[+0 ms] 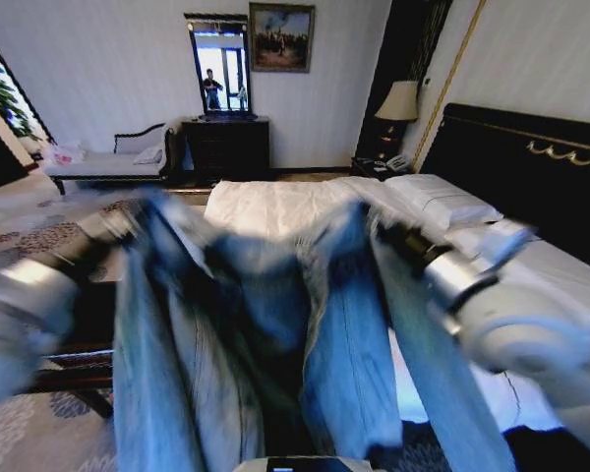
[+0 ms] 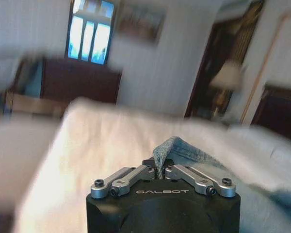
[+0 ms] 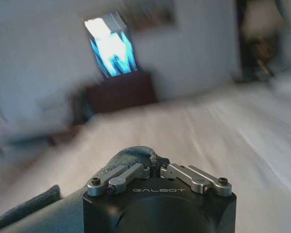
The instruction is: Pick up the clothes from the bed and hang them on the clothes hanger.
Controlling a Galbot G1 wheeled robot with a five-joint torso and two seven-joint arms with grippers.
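**Jacket held up between two hands, on thin pinches**

The denim jacket (image 1: 265,334) hangs clear of the bed (image 1: 295,206), spread between the left hand (image 2: 159,171) and the right hand (image 3: 154,167), each closed on a small fold of cloth. With so little fabric pinched, a tug or swing could pull an edge free and drop that side. The hanging length could also catch on the bed's near edge.

The bed has white sheets, with a dark headboard (image 1: 531,157) on the right. At the far wall stand a dresser (image 1: 226,147) and a mirror (image 1: 220,67).
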